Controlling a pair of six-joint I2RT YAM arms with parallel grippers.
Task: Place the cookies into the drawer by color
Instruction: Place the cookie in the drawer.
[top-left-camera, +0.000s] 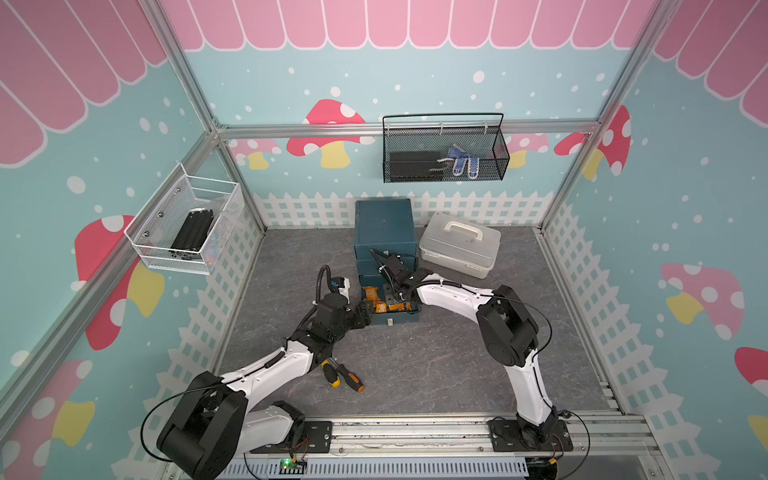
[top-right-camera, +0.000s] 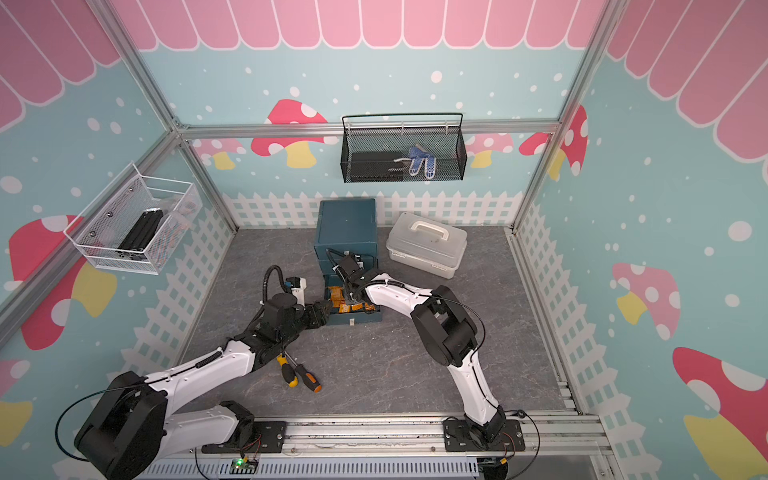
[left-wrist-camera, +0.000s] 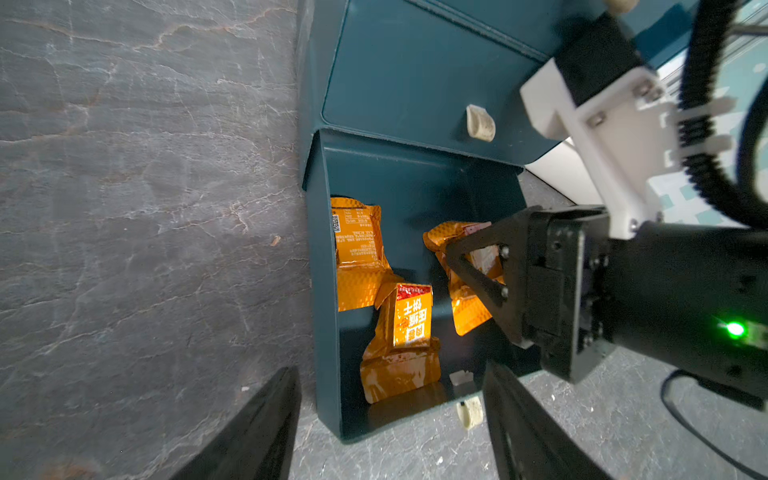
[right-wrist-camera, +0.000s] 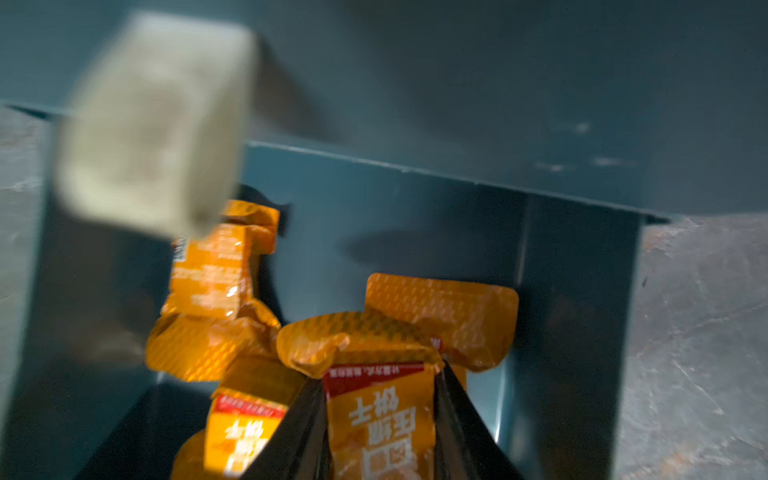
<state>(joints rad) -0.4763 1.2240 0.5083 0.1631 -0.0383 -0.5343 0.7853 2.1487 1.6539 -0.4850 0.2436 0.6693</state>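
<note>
step: dropping an orange cookie (right-wrist-camera: 382, 419) into the pulled-out bottom drawer (left-wrist-camera: 328, 291)
right gripper (right-wrist-camera: 380, 424): clamped on that packet, inside the drawer, near its right wall
left gripper (left-wrist-camera: 390, 428): jaws apart, empty, at the drawer's front-left corner
next: release, lift clear of the middle drawer's tab handle (left-wrist-camera: 480, 123)
</note>
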